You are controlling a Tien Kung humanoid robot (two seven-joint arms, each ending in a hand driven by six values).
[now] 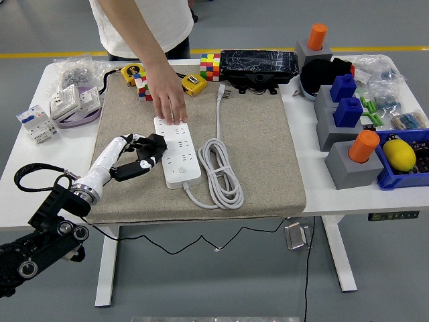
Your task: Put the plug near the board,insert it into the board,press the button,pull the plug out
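Note:
A white power strip [179,155] lies on the tan mat [261,147], with its white cord [221,173] coiled to its right. The black plug [155,144] sits slanted against the strip's left edge, its black cable trailing off the mat toward the near left. My left hand [136,149] reaches in from the lower left and its fingers are curled over the plug. A person's hand [169,106] presses down on the strip's far end. My right hand is out of sight.
Cube puzzles [210,66], a yellow tape measure [194,83] and a black case [259,65] line the mat's far edge. Socket boxes [67,100] lie at the left. Grey blocks with blue and orange pegs [348,137] and a blue bin [405,164] stand at the right.

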